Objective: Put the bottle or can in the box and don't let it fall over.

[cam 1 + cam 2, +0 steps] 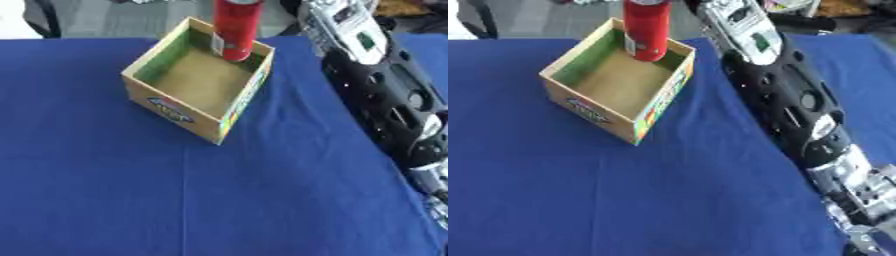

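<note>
Upright in the air above the box (pixel 199 82), the red can (pixel 237 27) has its lower end above the rim, not yet inside the box. A pale label strip runs down the can's side; its writing cannot be read. The box is open-topped cardboard with a bare brown floor, a green inner wall on its left, and a colourful oval logo on the near outer face, illegible. Nothing lies inside it. The box sits on the blue-covered worktop (pixel 105 190). The right arm (pixel 789 100) stretches from the lower right toward the can's top; its hand is out of sight above the frame, so the grip cannot be told.
</note>
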{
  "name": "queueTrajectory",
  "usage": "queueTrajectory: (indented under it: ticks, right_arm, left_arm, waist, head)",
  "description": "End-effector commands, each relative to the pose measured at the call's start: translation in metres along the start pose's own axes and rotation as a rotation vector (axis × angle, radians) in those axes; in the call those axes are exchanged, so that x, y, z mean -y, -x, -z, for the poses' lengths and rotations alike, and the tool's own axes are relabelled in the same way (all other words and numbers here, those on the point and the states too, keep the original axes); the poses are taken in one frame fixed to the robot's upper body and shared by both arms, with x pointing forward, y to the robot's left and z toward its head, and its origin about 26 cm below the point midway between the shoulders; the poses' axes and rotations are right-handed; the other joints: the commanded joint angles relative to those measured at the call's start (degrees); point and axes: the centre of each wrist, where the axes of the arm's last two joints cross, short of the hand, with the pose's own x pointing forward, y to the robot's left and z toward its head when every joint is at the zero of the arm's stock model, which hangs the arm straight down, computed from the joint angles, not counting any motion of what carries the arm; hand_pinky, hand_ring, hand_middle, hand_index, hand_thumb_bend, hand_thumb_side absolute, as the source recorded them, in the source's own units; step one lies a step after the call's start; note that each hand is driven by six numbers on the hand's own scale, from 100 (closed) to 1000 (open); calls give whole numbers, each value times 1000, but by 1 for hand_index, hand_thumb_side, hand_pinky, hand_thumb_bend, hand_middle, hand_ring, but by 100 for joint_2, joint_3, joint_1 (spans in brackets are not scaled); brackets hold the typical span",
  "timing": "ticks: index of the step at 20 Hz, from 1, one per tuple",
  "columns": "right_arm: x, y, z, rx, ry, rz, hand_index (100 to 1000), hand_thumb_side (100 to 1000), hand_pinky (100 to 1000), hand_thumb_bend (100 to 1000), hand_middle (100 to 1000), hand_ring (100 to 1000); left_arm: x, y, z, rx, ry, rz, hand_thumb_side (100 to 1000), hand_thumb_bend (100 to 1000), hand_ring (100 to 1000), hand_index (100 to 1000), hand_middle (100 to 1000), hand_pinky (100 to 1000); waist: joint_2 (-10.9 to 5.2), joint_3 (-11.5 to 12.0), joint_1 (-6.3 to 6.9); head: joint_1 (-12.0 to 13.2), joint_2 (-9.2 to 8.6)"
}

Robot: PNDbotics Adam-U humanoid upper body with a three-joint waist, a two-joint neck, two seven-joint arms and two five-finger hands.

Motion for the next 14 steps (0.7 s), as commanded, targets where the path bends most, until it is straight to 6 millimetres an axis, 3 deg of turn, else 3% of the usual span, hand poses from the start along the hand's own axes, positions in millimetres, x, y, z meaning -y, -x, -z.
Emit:
queueTrajectory:
  ticks: [1, 4, 8, 11, 12, 13, 14]
  right_arm:
    - [0, 8, 8, 0, 5, -34, 458, 100, 910, 390, 408, 754]
    - [-3, 27, 8, -29, 7, -46, 466, 100, 911, 397, 414, 760]
    - [-8, 42, 8, -45, 4, -59, 510, 100, 918, 433, 455, 791]
    - [-11, 48, 7, -55, -4, -75, 593, 100, 930, 464, 522, 833]
    - [-12, 49, 6, -55, -10, -87, 659, 100, 942, 484, 577, 860]
    - [-12, 50, 6, -52, -17, -101, 769, 100, 963, 520, 689, 908]
    - [-12, 51, 5, -47, -29, -121, 809, 100, 973, 533, 728, 927]
  left_arm:
    - [-1, -14, 6, 47, 13, 5, 564, 570, 781, 872, 740, 827]
    - [0, -15, 7, 52, 14, 2, 565, 570, 781, 871, 740, 826]
    - [1, -16, 7, 54, 16, -4, 568, 569, 781, 872, 741, 826]
    - [2, -17, 7, 55, 16, -5, 569, 570, 781, 872, 741, 826]
    - [2, -17, 7, 55, 16, -6, 569, 570, 781, 872, 741, 825]
    - [2, -17, 7, 55, 16, -6, 571, 570, 781, 872, 741, 825]
    - [2, -17, 7, 54, 15, -5, 571, 570, 781, 873, 741, 825]
  waist:
    - [-74, 39, 38]
    - [-68, 79, 31]
    - [-54, 122, 8]
    - [-50, 143, -12]
    - [-51, 150, -21]
    - [-53, 154, -27]
    - [-55, 156, -34]
  head:
    - [-27, 42]
    - [-21, 86]
    - [-39, 19]
    - [-69, -32]
    - [-76, -51]
    - [-77, -63]
    - [-71, -73]
